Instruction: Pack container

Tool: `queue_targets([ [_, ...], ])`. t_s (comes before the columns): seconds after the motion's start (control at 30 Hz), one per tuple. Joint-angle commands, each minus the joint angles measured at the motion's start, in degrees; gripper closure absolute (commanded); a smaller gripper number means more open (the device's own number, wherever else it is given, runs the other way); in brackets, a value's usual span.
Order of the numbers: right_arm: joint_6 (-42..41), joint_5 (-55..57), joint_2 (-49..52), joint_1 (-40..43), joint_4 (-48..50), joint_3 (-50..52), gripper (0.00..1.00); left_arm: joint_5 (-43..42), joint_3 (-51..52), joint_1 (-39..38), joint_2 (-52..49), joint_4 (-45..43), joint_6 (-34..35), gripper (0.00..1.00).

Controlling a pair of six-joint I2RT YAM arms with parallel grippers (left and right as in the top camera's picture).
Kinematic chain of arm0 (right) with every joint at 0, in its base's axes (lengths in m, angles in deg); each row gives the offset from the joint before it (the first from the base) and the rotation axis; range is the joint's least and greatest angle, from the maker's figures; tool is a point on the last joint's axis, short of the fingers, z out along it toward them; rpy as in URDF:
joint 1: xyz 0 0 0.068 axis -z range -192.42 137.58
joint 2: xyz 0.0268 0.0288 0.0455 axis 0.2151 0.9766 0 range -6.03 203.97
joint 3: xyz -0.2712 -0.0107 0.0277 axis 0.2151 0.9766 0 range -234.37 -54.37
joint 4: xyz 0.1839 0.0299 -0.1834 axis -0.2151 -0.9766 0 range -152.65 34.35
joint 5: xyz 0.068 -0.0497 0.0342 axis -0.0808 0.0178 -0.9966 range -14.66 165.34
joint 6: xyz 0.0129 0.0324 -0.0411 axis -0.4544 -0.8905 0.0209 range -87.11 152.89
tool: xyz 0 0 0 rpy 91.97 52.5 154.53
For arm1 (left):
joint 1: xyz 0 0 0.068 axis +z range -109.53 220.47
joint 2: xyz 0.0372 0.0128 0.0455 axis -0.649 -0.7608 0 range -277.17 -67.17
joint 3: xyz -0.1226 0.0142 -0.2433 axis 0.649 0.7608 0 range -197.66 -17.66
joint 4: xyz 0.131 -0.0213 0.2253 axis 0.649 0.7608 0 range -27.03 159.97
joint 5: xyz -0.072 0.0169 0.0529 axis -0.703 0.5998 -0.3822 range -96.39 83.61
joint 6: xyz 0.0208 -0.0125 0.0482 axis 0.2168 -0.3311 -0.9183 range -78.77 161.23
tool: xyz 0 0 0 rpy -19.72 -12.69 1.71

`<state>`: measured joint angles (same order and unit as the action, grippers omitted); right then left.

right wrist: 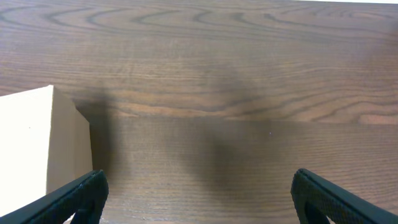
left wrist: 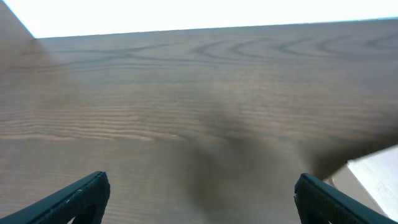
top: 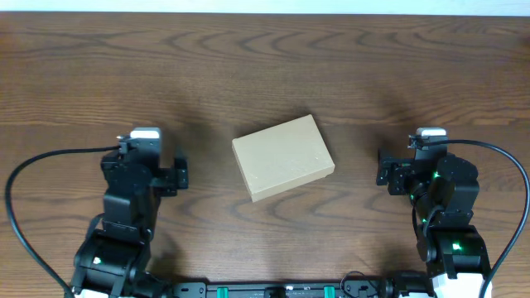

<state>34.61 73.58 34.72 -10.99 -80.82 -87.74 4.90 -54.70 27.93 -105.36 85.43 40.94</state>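
On the left side of my screen, the left hand (left wrist: 204,199) is held well up over the table (top: 265,58), spread wide with nothing in it. In its wrist view, the two dark fingers (left wrist: 84,196) poke up from the bottom corners of the frame and there's only bare wood grain between them. From overhead, that arm is moving on the near left with a black cable (top: 16,190) looping out to the side.

Moving to the middle, the container (top: 283,157) is the tan cardboard box lying flat on the table, about halfway between the two arms and well apart from both. The lid is down, the top is plain, and the whole box is turned a bit, so its long edges run diagonally across the overhead view. One corner of it just sneaks into the right edge of the left wrist view, and its other end shows at the left edge of the right wrist view, casting a soft shadow on the wood.

Over on the right, the right hand (right wrist: 199,196) looks the same: fingers (right wrist: 329,196) spread far apart at the bottom corners, gripping nothing, with open table between them. That arm sits on the near right, roughly mirroring the left one, and its own cable (top: 513,174) arcs off toward the edge.
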Motion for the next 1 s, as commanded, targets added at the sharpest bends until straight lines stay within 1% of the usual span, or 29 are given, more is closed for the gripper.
queue_targets([
  [0.0, 0.72, -0.46, -0.24, -0.35, -0.09, 0.48, 0.06, -7.78, 0.31, 5.55, 0.22, -0.68, -0.9, 0.05],
  [0.1, 0.72, -0.46, -0.24, -0.35, -0.13, 0.48, 0.06, -11.58, 0.31, 9.22, 0.22, 0.24, -1.53, 0.05],
  [0.23, 0.72, -0.46, -0.24, -0.35, -0.33, 0.48, 0.06, -12.81, 0.31, 8.9, 1.36, 2.21, -1.84, 0.04],
  [0.37, 0.72, -0.44, -0.24, -0.35, -0.81, 0.48, 0.07, -7.58, 0.28, 7.72, 6.16, 3.67, 0.83, 0.04],
  [0.43, 0.7, -0.44, -0.24, -0.35, -1.01, 0.48, 0.07, -5.05, 0.28, 7.23, 9.99, 5.99, 2.05, 0.05],
  [0.5, 0.7, -0.46, -0.24, -0.35, -1.07, 0.48, 0.07, -4.68, 0.28, 7.1, 14.34, 9.07, 2.05, 0.05],
  [0.63, 0.7, -0.44, -0.24, -0.35, -1.07, 0.48, 0.08, -3.91, 0.31, 7.15, 19.91, 10.29, 2.01, 0.05],
  [0.9, 0.66, -0.46, -0.24, -0.35, -1.01, 0.48, 0.07, -4.26, 0.31, 7.15, 20.65, 10.82, 2.01, 0.05],
  [0.97, 0.48, -0.46, -0.24, -0.35, -0.92, 0.48, 0.01, -4.26, 0.31, 7.15, 20.65, 10.93, 1.99, 0.05],
])
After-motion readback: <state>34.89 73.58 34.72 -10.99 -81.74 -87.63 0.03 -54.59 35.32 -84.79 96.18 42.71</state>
